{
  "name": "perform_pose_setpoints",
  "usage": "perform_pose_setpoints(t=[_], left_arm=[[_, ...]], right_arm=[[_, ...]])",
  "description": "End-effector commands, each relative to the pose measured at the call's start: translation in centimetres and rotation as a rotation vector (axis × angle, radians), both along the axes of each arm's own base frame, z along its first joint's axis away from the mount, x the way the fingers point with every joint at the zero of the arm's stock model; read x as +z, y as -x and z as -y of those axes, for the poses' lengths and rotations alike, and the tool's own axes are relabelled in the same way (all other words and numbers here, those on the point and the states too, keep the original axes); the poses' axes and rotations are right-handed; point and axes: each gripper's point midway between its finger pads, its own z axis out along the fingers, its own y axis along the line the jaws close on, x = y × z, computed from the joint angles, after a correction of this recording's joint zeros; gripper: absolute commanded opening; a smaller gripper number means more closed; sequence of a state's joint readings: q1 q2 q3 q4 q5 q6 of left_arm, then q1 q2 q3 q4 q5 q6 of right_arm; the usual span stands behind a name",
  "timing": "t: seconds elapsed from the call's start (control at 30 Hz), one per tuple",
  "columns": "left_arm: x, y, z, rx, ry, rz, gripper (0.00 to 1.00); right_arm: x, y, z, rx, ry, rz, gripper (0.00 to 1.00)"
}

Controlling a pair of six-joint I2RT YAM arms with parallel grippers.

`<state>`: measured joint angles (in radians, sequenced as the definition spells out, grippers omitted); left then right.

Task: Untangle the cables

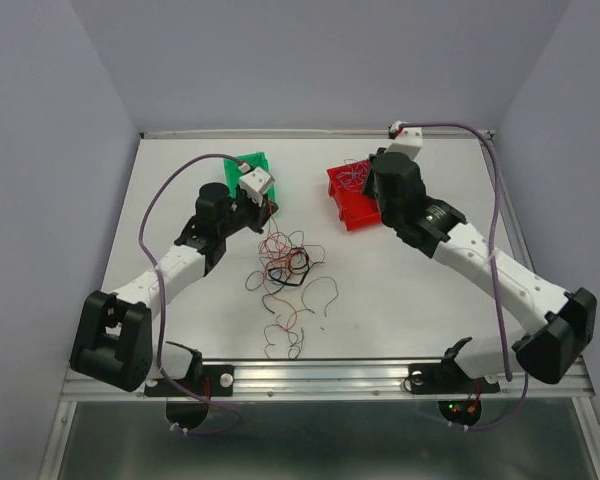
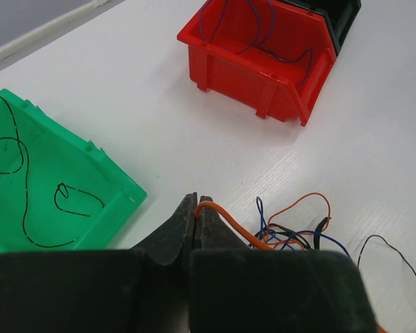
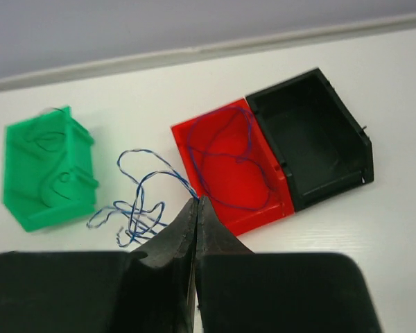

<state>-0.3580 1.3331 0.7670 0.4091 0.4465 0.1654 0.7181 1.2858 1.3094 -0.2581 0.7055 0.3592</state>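
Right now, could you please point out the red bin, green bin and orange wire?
red bin (image 2: 246,83), left wrist view, front wall.
green bin (image 2: 69,159), left wrist view, bare floor.
orange wire (image 2: 215,206), left wrist view, upper bend.

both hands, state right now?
Left hand: closed, holding an orange wire.
Right hand: closed, holding a blue wire.

Bare table (image 1: 420,300) lies open to the right of the wire tangle (image 1: 285,265) and in the gap between the green bin (image 1: 244,160) and the red bin (image 1: 350,205). Obstacles are both bins, the black bin (image 3: 312,142) touching the red one, and loose wires (image 1: 280,335) spread toward the near edge.
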Motion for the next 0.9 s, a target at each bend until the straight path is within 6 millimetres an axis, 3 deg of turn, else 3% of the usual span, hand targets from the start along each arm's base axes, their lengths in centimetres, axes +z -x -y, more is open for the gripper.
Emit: perform_pose_setpoints(t=[0.0, 0.07, 0.1, 0.17, 0.2, 0.3, 0.33, 0.4, 0.43, 0.53, 0.57, 0.6, 0.63, 0.7, 0.77, 0.83, 0.87], left_arm=[[3.6, 1.1, 0.5, -0.063, 0.034, 0.138, 0.0], [3.8, 1.6, 0.5, -0.076, 0.036, 0.152, 0.0], [4.2, 1.9, 0.6, -0.091, 0.042, 0.165, 0.0], [4.3, 2.2, 0.6, -0.098, 0.041, 0.175, 0.0], [4.5, 2.4, 0.7, -0.103, 0.043, 0.182, 0.0], [4.4, 2.5, 0.8, -0.108, 0.036, 0.187, 0.0], [4.4, 2.6, 0.8, -0.11, 0.034, 0.189, 0.0], [4.4, 2.6, 0.8, -0.111, 0.03, 0.194, 0.0], [4.4, 2.7, 0.9, -0.111, 0.028, 0.197, 0.0], [4.4, 2.9, 1.1, -0.122, 0.025, 0.202, 0.0], [4.4, 3.0, 1.1, -0.126, 0.025, 0.203, 0.0], [4.6, 3.1, 1.1, -0.125, 0.024, 0.211, 0.0], [4.5, 3.2, 1.2, -0.131, 0.023, 0.211, 0.0], [4.8, 3.6, 1.3, -0.141, 0.022, 0.225, 0.0], [4.7, 3.7, 1.4, -0.143, 0.019, 0.226, 0.0], [4.9, 4.1, 1.5, -0.15, 0.017, 0.239, 0.0], [5.0, 4.1, 1.5, -0.15, 0.018, 0.242, 0.0]], right_arm=[[-3.1, -2.8, 1.4, -0.042, -0.006, -0.064, 0.01], [-5.1, -4.1, 1.4, -0.057, 0.001, -0.095, 0.0], [-7.0, -5.2, 1.6, -0.078, 0.019, -0.13, 0.01], [-8.1, -6.7, 1.9, -0.086, 0.011, -0.145, 0.01], [-10.1, -7.5, 1.5, -0.088, 0.031, -0.183, 0.01], [-11.3, -9.2, 1.2, -0.104, 0.039, -0.198, 0.01], [-12.9, -10.0, 1.1, -0.119, 0.064, -0.224, 0.01], [-13.0, -11.2, 1.0, -0.137, 0.078, -0.22, 0.01], [-14.5, -11.8, 0.9, -0.148, 0.106, -0.244, 0.01], [-14.9, -13.0, 0.9, -0.17, 0.129, -0.244, 0.02], [-15.2, -13.3, 0.8, -0.167, 0.141, -0.249, 0.08], [-15.1, -13.3, 0.7, -0.164, 0.141, -0.249, 0.16], [-14.9, -13.3, 0.7, -0.162, 0.135, -0.244, 0.39], [-13.7, -13.0, 0.8, -0.156, 0.118, -0.225, 0.51], [-13.1, -12.3, 1.0, -0.151, 0.104, -0.219, 0.56], [-10.9, -11.1, 1.0, -0.118, 0.062, -0.189, 0.57], [-11.6, -10.3, 1.0, -0.1, 0.05, -0.204, 0.57]])
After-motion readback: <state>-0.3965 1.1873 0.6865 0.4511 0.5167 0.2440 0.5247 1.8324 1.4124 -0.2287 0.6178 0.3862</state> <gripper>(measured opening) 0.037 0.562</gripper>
